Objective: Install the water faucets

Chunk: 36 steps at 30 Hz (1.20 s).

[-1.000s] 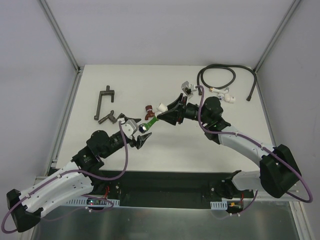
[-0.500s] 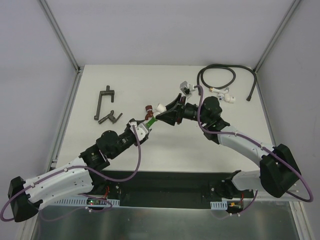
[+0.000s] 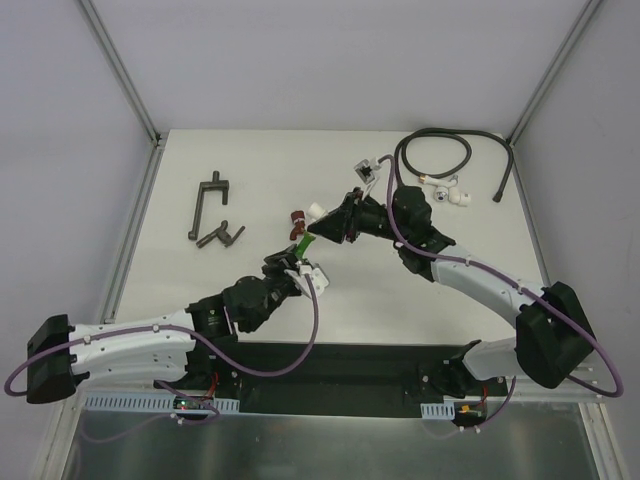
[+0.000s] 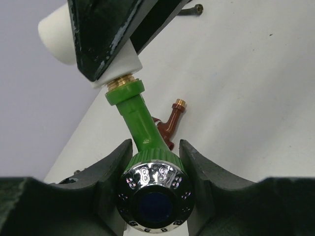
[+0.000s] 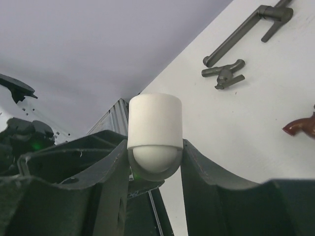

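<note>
The bright green faucet (image 4: pixel 142 123) hangs above the table between both grippers. Its chrome knob (image 4: pixel 155 189) sits between the jaws of my left gripper (image 4: pixel 155 147), which is shut on it. Its brass-coloured threaded end goes into the white elbow fitting (image 4: pixel 56 29). My right gripper (image 5: pixel 156 147) is shut on that white fitting (image 5: pixel 155 123). In the top view the green faucet (image 3: pixel 303 243) spans from the left gripper (image 3: pixel 297 262) to the right gripper (image 3: pixel 325 228). The dark red faucet (image 4: pixel 170 125) lies loose on the table just behind, also at the right wrist view's edge (image 5: pixel 300 127).
Two dark grey metal handles (image 3: pixel 208 200) (image 3: pixel 222 236) lie at the left of the table. A coiled black hose (image 3: pixel 432 155) and small white fittings (image 3: pixel 455 192) lie at the back right. The table's raised edges frame both sides.
My left arm has swung right and forward, and its gripper has closed on the green faucet's knob. My right gripper has shifted slightly left with the white fitting and faucet.
</note>
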Tool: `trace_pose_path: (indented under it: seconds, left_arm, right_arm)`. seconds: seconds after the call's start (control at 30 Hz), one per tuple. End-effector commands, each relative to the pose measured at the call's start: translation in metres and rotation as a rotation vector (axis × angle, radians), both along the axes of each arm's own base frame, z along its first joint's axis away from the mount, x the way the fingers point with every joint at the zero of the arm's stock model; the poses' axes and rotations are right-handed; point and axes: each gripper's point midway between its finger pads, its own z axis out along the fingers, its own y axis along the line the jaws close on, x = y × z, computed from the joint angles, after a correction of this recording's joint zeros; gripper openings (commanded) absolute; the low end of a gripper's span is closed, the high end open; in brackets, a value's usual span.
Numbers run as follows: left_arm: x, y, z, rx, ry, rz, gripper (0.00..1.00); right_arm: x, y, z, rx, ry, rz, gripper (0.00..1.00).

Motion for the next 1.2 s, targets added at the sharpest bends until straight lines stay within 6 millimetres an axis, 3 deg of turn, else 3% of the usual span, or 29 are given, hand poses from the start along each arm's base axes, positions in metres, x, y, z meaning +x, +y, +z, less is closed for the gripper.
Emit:
trace_pose_path:
  seconds: [0.0, 0.23, 0.33, 0.43, 0.47, 0.53, 0.57, 0.67, 0.73, 0.93, 1.17]
  left_arm:
    - [0.005, -0.004, 0.033, 0.026, -0.172, 0.08, 0.0]
    - [0.013, -0.014, 0.031, 0.198, -0.282, 0.211, 0.0]
    - [0.015, -0.015, 0.034, 0.17, -0.282, 0.239, 0.0]
    - [0.011, -0.015, 0.038, 0.076, -0.248, 0.219, 0.0]
    - [0.009, -0.014, 0.033, 0.077, -0.233, 0.203, 0.0]
    - [0.004, -0.014, 0.036, -0.021, -0.178, 0.168, 0.0]
    - [0.001, -0.014, 0.033, -0.039, -0.153, 0.148, 0.0]
    - [-0.006, -0.008, 0.027, -0.152, -0.052, 0.091, 0.0]
    - [-0.011, 0.0, 0.029, -0.263, 0.017, 0.074, 0.0]
    - [-0.019, 0.012, 0.018, -0.473, 0.174, -0.018, 0.0]
    - [-0.024, 0.006, 0.016, -0.627, 0.302, -0.125, 0.0]
  right_arm:
    - [0.023, 0.0, 0.017, 0.009, 0.043, -0.13, 0.02]
    - [0.032, 0.0, -0.001, -0.041, 0.15, -0.2, 0.02]
    - [0.03, 0.0, 0.001, -0.04, 0.15, -0.198, 0.02]
    - [0.029, -0.003, 0.007, -0.032, 0.123, -0.203, 0.25]
    - [0.027, -0.005, 0.013, -0.024, 0.105, -0.2, 0.4]
    - [0.028, -0.012, 0.016, -0.021, 0.085, -0.201, 0.56]
    - [0.026, -0.015, 0.022, -0.011, 0.073, -0.2, 0.69]
    - [0.026, -0.028, 0.03, 0.004, 0.052, -0.207, 0.9]
    - [0.024, -0.034, 0.036, 0.01, 0.026, -0.197, 0.97]
    - [0.009, -0.05, 0.059, 0.031, -0.085, -0.12, 0.96]
    - [-0.021, -0.053, 0.073, 0.032, -0.319, 0.038, 0.96]
